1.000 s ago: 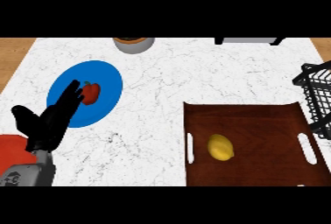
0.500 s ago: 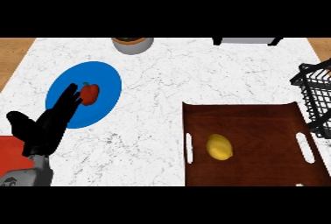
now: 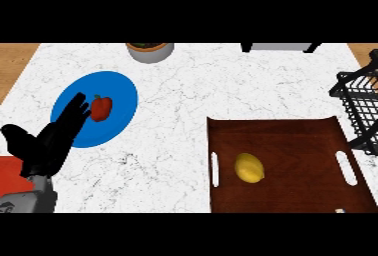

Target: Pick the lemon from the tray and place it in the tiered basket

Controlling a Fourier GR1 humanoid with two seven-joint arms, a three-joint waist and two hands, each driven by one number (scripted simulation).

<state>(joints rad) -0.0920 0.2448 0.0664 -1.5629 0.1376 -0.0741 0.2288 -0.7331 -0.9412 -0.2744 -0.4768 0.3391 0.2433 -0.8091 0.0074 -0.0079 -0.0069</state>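
A yellow lemon (image 3: 249,167) lies on the dark brown tray (image 3: 288,135) at the lower right of the head view, left of the tray's middle. The black wire tiered basket (image 3: 359,107) stands at the right edge, partly cut off. My left hand (image 3: 48,142) shows at the lower left, open with straight fingers pointing up over the edge of a blue plate (image 3: 117,95). It is far from the lemon and holds nothing. My right hand is out of the picture.
A small red pepper (image 3: 102,107) lies on the blue plate. A grey pot (image 3: 150,51) stands at the back edge. A dark object (image 3: 279,47) sits at the back right. A red patch (image 3: 12,172) shows at the lower left. White marble counter (image 3: 221,85) lies between.
My left hand has drifted slightly down and to the left. The lemon, tray and basket keep their places.
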